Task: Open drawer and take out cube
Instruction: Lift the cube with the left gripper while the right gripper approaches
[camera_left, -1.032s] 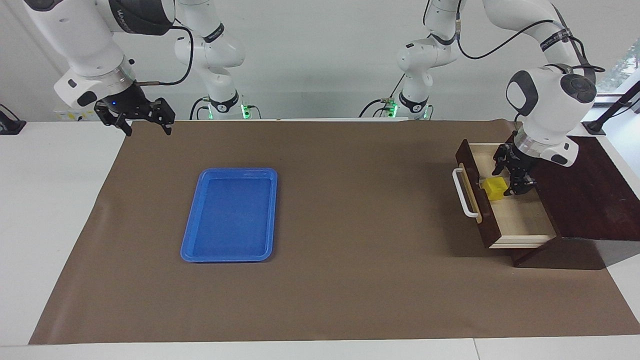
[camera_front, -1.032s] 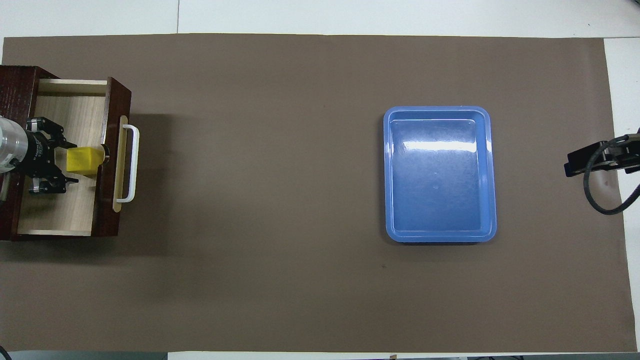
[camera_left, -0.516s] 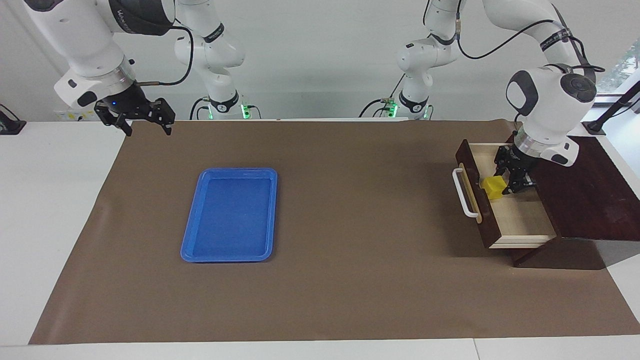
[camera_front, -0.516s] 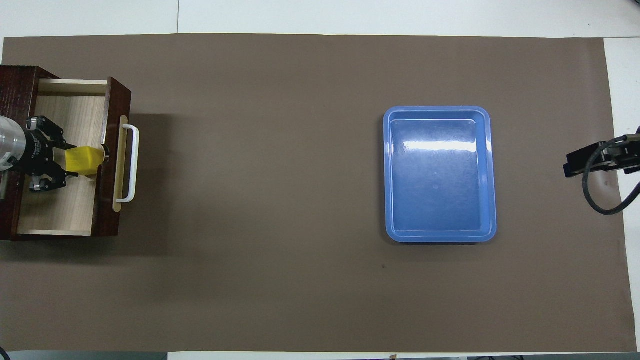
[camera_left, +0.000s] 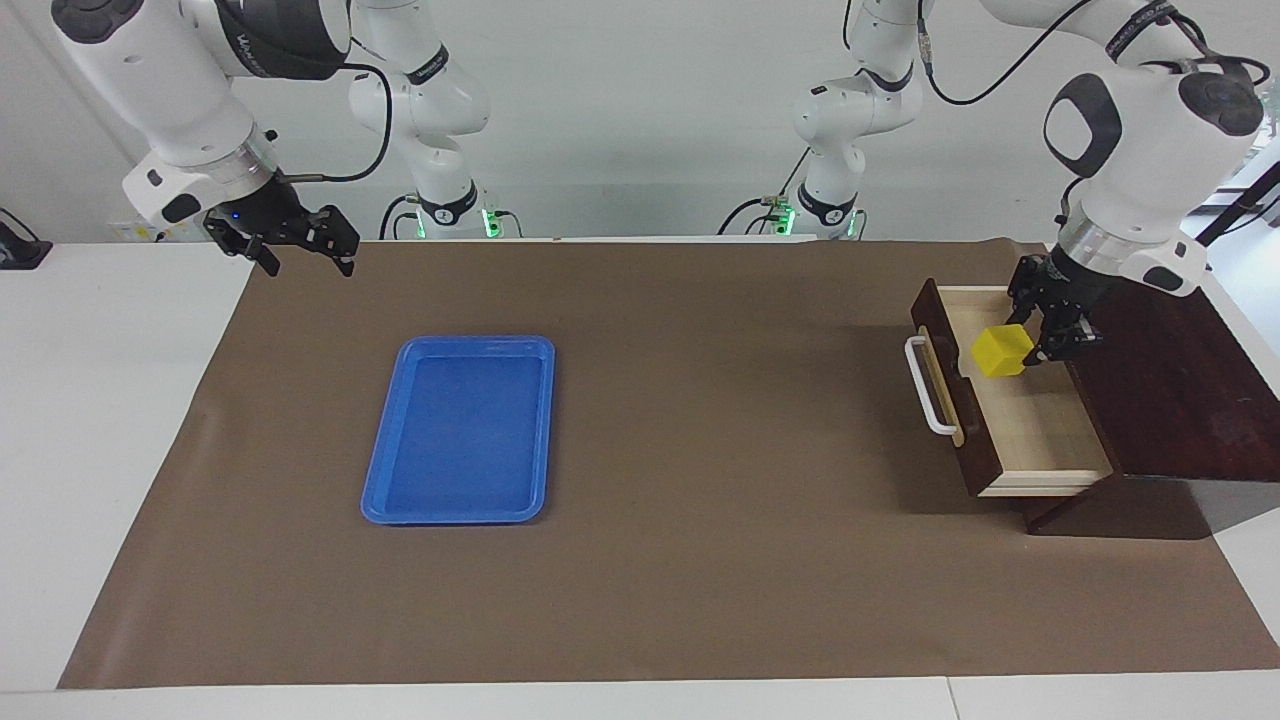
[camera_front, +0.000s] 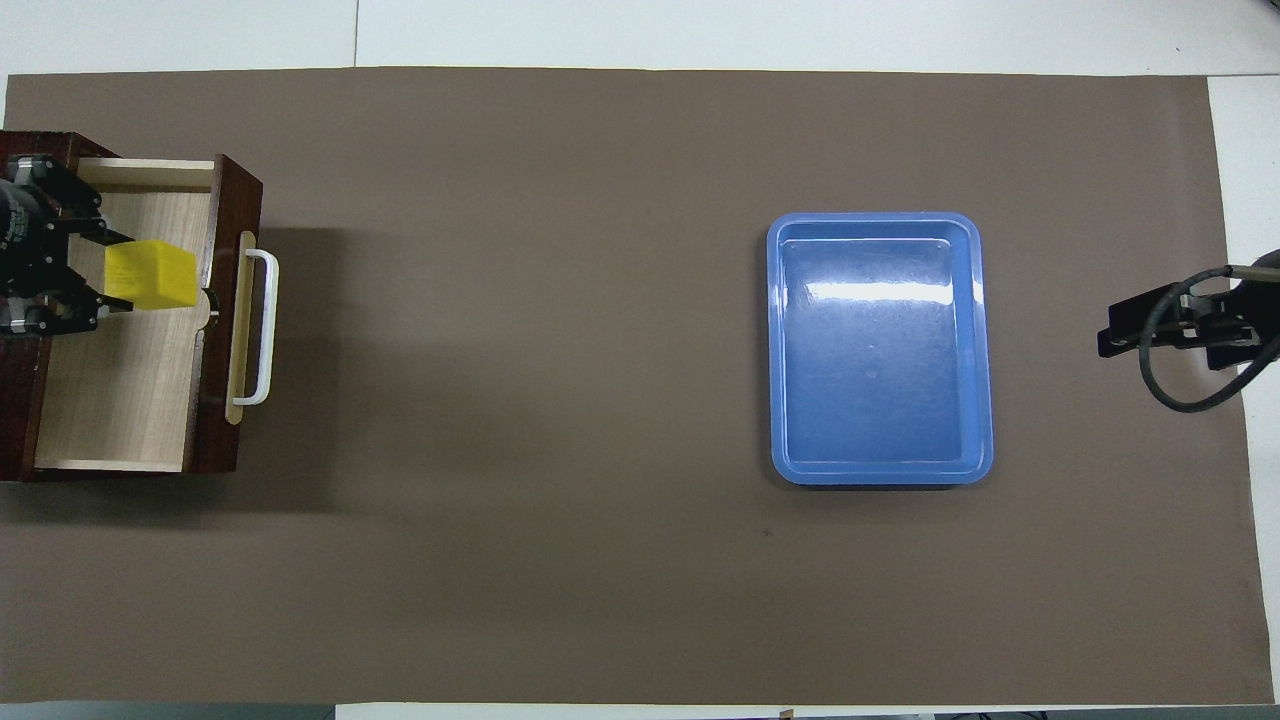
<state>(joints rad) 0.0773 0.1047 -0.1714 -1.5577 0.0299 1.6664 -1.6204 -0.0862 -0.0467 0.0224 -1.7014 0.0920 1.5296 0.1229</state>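
Observation:
The dark brown drawer (camera_left: 962, 440) (camera_front: 212, 420) stands pulled out at the left arm's end of the table, white bar handle (camera_left: 925, 388) facing the table's middle, pale wooden inside showing. The small yellow cube (camera_left: 1002, 350) (camera_front: 150, 275) hangs in the air over the drawer's inside, clear of its floor. My left gripper (camera_left: 1030, 343) (camera_front: 113, 273) is shut on the cube, reaching down from above the cabinet. My right gripper (camera_left: 310, 262) (camera_front: 1135, 335) waits open and empty over the mat's edge at the right arm's end.
A flat blue tray (camera_left: 455, 518) (camera_front: 880, 478) lies on the brown mat toward the right arm's end. The dark cabinet body (camera_left: 1180, 400) (camera_front: 30, 150) holds the drawer. White table shows past the mat's edges.
My left gripper closed on the cube and lifted it up off the drawer floor. The right gripper shifted slightly toward the table's middle.

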